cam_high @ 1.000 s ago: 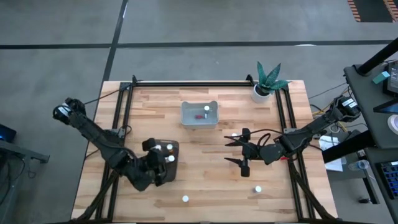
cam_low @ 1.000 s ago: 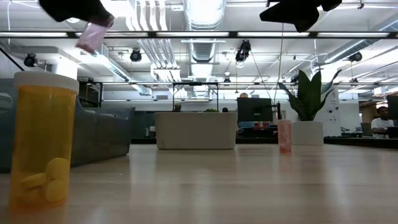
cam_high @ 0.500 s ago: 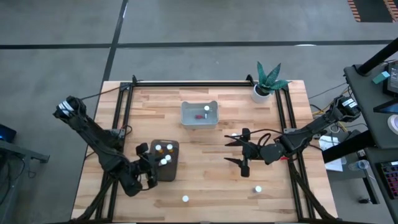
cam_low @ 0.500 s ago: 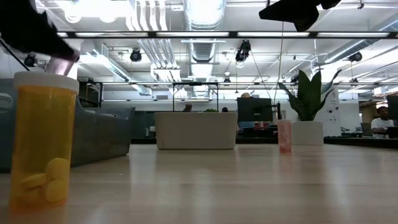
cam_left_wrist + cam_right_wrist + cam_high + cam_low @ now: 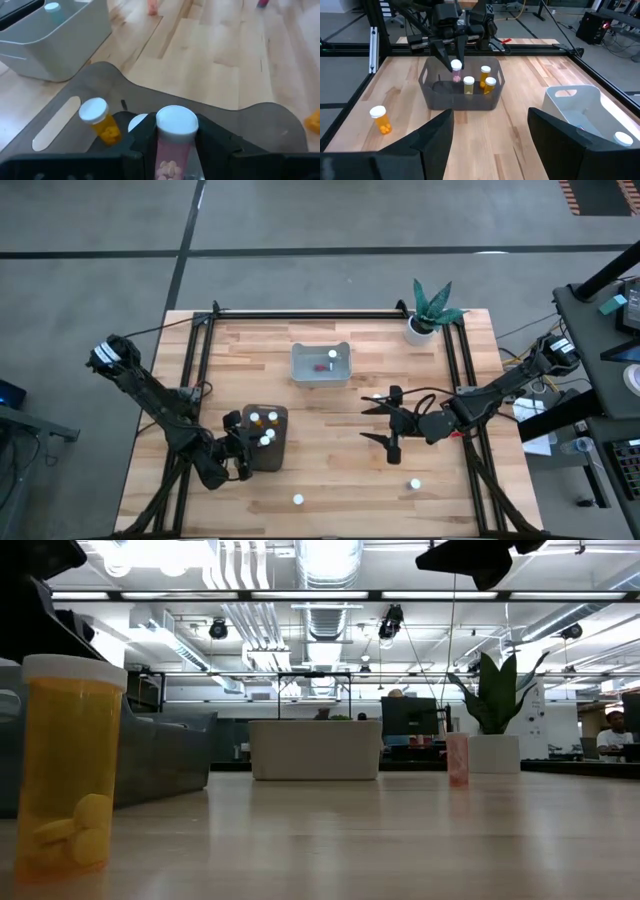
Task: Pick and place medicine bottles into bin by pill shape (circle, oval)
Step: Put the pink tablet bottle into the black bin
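My left gripper (image 5: 243, 448) is at about the middle of the dark bin (image 5: 268, 452), shut on a pink bottle with a white cap (image 5: 175, 122). The bottle also shows in the right wrist view (image 5: 456, 75). Three white-capped amber bottles (image 5: 468, 84) stand inside that bin. My right gripper (image 5: 388, 422) is open and empty over the table's right half. Loose bottles stand on the table near its front edge (image 5: 298, 500) (image 5: 414, 483). An amber one (image 5: 70, 765) stands close in the low view. My left gripper pinches the pink bottle between its two fingers, on the sides of its body just under the cap (image 5: 162, 152). The fingers (image 5: 447, 52) slant down from the table's left side. The bottle is upright, cap up, and its body reaches below the bin's rim.
A white bin (image 5: 320, 365) at the middle back holds a pink bottle and a white-capped one. A potted plant (image 5: 428, 310) stands at the back right corner. A pink bottle (image 5: 457, 758) stands farther off on the table. Black rails run along the table's sides and back.
My left gripper has gone toward the table's left edge and down, still at about the bin's middle. The pink bottle, tilted and high a second ago, has come down with it and out of the low view. A third cap in the bin is uncovered.
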Controlling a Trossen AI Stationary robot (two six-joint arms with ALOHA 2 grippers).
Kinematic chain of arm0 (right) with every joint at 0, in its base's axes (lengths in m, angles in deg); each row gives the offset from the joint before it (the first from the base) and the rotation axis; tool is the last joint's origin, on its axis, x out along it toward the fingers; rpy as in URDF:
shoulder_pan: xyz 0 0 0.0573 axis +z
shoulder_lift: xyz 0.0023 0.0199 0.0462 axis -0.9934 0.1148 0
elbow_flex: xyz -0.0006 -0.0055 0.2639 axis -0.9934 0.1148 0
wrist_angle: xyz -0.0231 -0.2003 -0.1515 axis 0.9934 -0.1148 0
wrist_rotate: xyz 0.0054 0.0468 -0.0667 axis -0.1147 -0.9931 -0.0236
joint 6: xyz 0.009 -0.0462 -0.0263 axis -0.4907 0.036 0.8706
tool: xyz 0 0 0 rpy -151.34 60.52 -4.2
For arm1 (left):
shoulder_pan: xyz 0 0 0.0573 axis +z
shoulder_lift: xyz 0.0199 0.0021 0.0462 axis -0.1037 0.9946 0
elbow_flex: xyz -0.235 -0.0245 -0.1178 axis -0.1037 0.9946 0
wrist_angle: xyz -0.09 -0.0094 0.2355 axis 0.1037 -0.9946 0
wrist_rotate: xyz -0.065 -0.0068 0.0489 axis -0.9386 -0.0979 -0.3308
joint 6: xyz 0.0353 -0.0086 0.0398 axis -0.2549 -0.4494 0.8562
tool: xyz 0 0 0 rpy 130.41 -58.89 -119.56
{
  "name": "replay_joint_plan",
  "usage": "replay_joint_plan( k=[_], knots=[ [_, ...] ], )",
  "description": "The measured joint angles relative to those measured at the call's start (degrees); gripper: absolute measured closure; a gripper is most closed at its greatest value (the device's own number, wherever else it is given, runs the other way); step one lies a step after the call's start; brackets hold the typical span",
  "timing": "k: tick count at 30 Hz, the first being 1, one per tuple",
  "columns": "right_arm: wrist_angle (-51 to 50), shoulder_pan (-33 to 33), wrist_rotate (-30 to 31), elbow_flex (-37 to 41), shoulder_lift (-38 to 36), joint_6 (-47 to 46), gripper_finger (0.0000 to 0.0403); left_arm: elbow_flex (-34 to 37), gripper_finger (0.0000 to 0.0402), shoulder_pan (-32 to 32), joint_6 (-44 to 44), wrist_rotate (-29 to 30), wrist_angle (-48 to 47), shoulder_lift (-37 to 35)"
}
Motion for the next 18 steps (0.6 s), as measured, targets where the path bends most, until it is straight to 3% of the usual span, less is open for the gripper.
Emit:
replay_joint_plan(
  k=[18],
  knots=[
    [2.8, -0.3, 0.0, 0.0, 0.0, 1.1, 0.0156, 4.7, 0.0308, 0.0, 1.3, 1.9, 4.3, 0.0]
  ],
)
